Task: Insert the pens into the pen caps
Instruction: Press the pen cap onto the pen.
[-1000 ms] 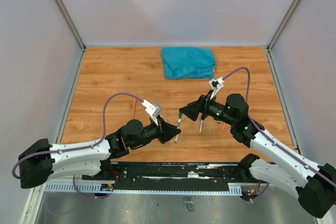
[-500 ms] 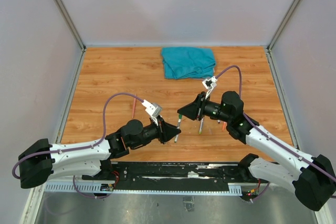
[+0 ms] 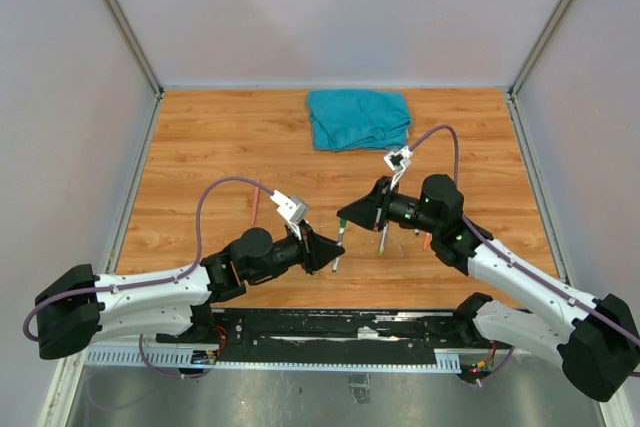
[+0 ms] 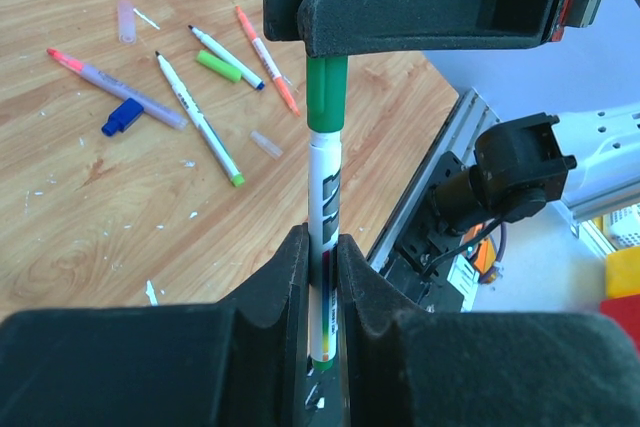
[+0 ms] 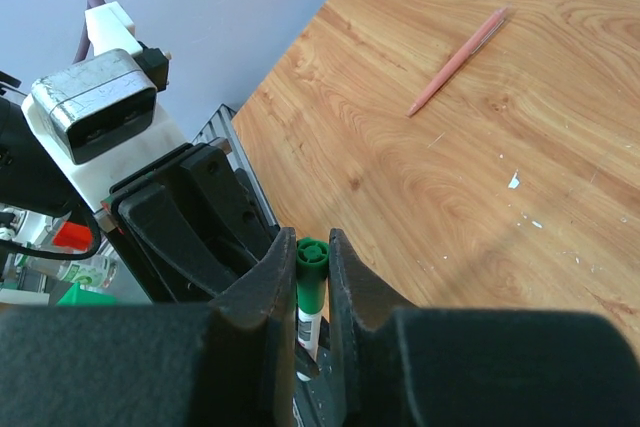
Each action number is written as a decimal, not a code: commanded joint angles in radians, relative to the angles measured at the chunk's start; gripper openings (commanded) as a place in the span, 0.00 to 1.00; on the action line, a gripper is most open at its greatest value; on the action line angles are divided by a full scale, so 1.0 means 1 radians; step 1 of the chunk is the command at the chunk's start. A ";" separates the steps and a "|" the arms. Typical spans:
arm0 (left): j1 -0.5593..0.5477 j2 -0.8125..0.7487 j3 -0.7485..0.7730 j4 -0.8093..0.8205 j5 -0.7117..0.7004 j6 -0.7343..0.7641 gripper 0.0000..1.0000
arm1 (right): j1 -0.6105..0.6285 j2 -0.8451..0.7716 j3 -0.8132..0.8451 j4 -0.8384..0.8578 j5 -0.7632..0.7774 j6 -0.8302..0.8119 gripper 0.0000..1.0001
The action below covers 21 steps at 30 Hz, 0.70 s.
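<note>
A white-barrelled pen [image 4: 322,177] with a green pen cap [image 4: 325,82] on its tip hangs above the table between the two arms. My left gripper [image 4: 320,239] is shut on the barrel. My right gripper [image 5: 312,247] is shut on the green cap [image 5: 311,272], whose round end shows between its fingers. In the top view, the pen [image 3: 340,235] spans from the left gripper [image 3: 333,250] to the right gripper [image 3: 346,217]. Several more pens [image 4: 200,122] and loose caps, among them a blue cap [image 4: 122,117] and a green one [image 4: 218,66], lie on the wood.
A teal cloth [image 3: 360,117] lies at the back centre of the wooden table [image 3: 200,147]. A red pen [image 3: 255,207] lies behind the left arm, also in the right wrist view [image 5: 458,60]. The metal rail [image 3: 330,332] runs along the near edge.
My right gripper has moved a little left onto the green cap and shut on it. The left arm and its pen have stayed put.
</note>
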 commanded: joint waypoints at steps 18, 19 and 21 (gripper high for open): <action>-0.009 -0.082 0.057 0.053 -0.040 0.016 0.01 | 0.116 -0.026 -0.101 -0.047 0.029 -0.054 0.00; -0.008 -0.093 0.055 0.056 -0.047 0.016 0.00 | 0.123 -0.029 -0.104 -0.059 0.036 -0.061 0.01; -0.009 -0.118 0.054 0.063 -0.060 0.016 0.00 | 0.135 -0.031 -0.112 -0.078 0.047 -0.067 0.01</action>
